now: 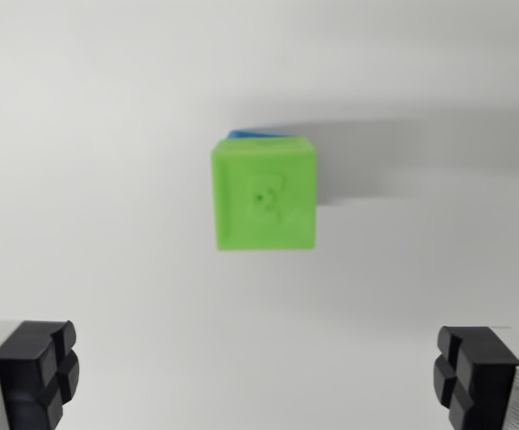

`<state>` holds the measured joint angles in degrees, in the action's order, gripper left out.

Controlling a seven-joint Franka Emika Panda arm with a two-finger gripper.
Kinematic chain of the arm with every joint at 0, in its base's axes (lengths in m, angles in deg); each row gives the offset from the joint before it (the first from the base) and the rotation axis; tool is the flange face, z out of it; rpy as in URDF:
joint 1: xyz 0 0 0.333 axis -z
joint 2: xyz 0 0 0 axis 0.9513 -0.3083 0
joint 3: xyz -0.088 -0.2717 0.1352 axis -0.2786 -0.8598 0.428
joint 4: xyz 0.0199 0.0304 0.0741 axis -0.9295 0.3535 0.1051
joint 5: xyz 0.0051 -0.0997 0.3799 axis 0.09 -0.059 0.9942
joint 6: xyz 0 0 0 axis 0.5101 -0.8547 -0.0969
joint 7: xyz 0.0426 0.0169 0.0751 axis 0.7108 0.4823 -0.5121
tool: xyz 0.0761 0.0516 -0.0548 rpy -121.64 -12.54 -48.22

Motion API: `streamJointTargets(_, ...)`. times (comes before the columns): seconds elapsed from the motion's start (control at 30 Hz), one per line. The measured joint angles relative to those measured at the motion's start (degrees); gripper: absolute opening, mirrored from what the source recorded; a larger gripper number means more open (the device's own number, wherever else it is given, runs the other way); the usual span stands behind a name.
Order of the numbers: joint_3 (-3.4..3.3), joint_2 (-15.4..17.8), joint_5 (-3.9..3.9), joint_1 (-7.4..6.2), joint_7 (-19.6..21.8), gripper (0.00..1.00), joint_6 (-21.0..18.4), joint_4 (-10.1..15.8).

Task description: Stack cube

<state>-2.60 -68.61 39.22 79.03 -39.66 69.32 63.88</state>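
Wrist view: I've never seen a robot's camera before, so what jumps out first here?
A bright green cube sits in the middle of a plain white table. A sliver of something blue peeks out at its top edge, seemingly a block beneath it. At the bottom corners, the gripper shows two black fingertips, spread wide and holding nothing.

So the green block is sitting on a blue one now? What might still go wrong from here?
One risk, judged from this single wrist view. The green cube hides nearly all of the blue cube, which shows only as a sliver at its top edge, so the stack may sit off-centre and could topple. The open gripper holds nothing and its fingers are well clear of the stack.
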Motion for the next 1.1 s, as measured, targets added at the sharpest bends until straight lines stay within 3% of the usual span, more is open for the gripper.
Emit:
streamJointTargets(0.63,0.01,5.4,-1.01,0.00,0.8,1.00,-10.8,-5.6)
streamJointTargets(1.1,0.06,7.0,-1.25,0.00,1.0,1.00,-15.8,-9.0)
